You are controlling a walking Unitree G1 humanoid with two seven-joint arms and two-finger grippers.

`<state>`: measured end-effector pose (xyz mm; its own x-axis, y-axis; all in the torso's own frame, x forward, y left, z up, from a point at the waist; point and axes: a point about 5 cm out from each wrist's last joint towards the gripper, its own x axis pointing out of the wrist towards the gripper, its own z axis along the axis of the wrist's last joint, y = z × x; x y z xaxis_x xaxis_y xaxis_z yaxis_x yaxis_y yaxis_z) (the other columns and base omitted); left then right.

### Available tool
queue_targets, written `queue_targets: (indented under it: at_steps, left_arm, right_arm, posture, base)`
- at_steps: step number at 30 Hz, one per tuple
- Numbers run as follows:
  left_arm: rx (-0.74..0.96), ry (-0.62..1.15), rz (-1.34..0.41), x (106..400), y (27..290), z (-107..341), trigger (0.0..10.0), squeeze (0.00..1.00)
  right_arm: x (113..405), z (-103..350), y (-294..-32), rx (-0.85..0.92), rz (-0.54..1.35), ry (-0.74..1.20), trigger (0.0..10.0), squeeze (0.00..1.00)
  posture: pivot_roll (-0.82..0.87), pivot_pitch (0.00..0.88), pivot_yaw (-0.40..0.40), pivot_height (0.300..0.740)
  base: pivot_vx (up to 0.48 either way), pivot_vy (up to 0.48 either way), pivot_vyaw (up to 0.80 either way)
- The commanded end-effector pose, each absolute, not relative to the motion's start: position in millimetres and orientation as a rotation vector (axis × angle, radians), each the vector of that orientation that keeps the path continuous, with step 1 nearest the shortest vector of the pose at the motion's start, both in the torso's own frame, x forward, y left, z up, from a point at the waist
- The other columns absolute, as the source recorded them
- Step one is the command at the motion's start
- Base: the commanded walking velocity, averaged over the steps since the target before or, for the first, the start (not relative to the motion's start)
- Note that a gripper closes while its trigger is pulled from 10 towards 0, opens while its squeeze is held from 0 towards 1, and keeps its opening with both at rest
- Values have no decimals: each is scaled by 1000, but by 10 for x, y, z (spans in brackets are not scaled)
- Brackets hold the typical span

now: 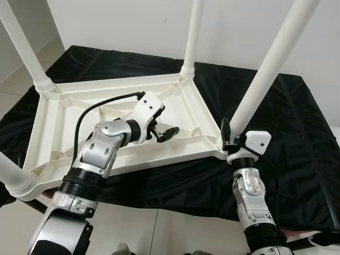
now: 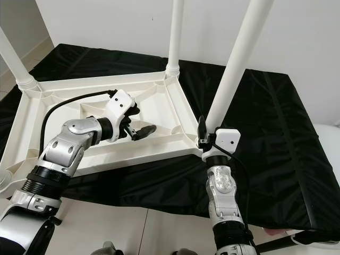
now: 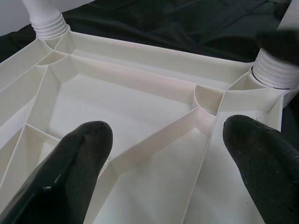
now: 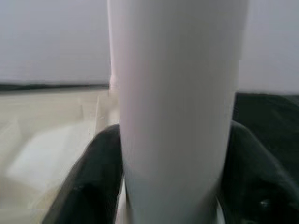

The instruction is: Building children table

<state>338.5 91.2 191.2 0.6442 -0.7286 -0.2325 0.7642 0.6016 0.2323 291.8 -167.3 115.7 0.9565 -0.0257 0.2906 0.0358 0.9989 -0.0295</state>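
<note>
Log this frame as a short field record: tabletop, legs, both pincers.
tabletop: white tabletop, upside down on black cover
legs: four white legs standing up from the corners
left pincer: left pincer open, over the ribbed underside, holding nothing
right pincer: right pincer shut on near-right leg, low by its socket
stage: judging by the grip, near-right leg is being seated or turned
</note>
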Motion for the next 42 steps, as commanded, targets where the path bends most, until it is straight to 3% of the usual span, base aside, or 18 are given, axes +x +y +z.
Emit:
queue_targets:
  at_steps: [1, 2, 3, 28, 29, 35, 36, 37, 38, 40, 41, 42]
  left_arm:
    - [336, 102, -785, 3433, 947, 1940, 10000, 0]
    - [337, 101, -784, 3433, 947, 1940, 10000, 0]
    - [337, 101, -784, 3434, 946, 1940, 10000, 0]
    - [330, 91, -781, 3441, 933, 1953, 10000, 0]
    - [328, 91, -781, 3441, 930, 1954, 10000, 0]
    - [326, 89, -780, 3444, 929, 1960, 10000, 0]
    - [326, 88, -780, 3445, 929, 1961, 10000, 0]
    - [326, 88, -780, 3445, 929, 1961, 10000, 0]
    - [325, 88, -781, 3446, 929, 1961, 10000, 0]
    - [325, 88, -781, 3446, 929, 1961, 10000, 0]
    - [325, 88, -780, 3447, 929, 1961, 10000, 0]
    - [325, 88, -780, 3447, 928, 1962, 10000, 0]
  right_arm:
    - [2895, 1052, -1714, -43, -51, -242, 10000, 976]
    - [2897, 1055, -1718, -46, -56, -243, 10000, 976]
    - [2903, 1059, -1719, -46, -55, -244, 10000, 0]
    - [2963, 1188, -1709, -50, -10, -298, 10000, 0]
    - [2960, 1185, -1711, -48, 2, -297, 10000, 1000]
    - [2954, 1195, -1744, -60, 2, -303, 10000, 1000]
    - [2958, 1202, -1748, -64, 1, -306, 10000, 843]
    - [2958, 1202, -1748, -64, 1, -306, 10000, 843]
    - [2965, 1221, -1747, -70, 6, -318, 6588, 0]
    - [2967, 1227, -1746, -70, 9, -321, 6588, 0]
    - [2968, 1233, -1741, -61, 16, -325, 3882, 0]
    - [2966, 1242, -1735, -56, 28, -332, 0, 0]
  posture:
    - [-51, 6, -4, 740]
    - [-51, 5, -4, 740]
    - [-51, 3, -5, 740]
    - [-52, 0, -13, 740]
    - [-52, 0, -14, 740]
    - [-54, 0, -11, 740]
    - [-54, 0, -11, 740]
    - [-54, 0, -11, 740]
    - [-53, 0, -13, 740]
    - [-53, 0, -13, 740]
    - [-53, 0, -14, 740]
    - [-52, 0, -16, 740]
  base:
    - [0, 0, 0]
    - [0, 0, 0]
    - [0, 0, 0]
    - [0, 0, 0]
    - [0, 0, 0]
    - [0, 0, 0]
    - [0, 0, 0]
    - [0, 0, 0]
    - [0, 0, 0]
    - [0, 0, 0]
    - [0, 0, 0]
    - [0, 0, 0]
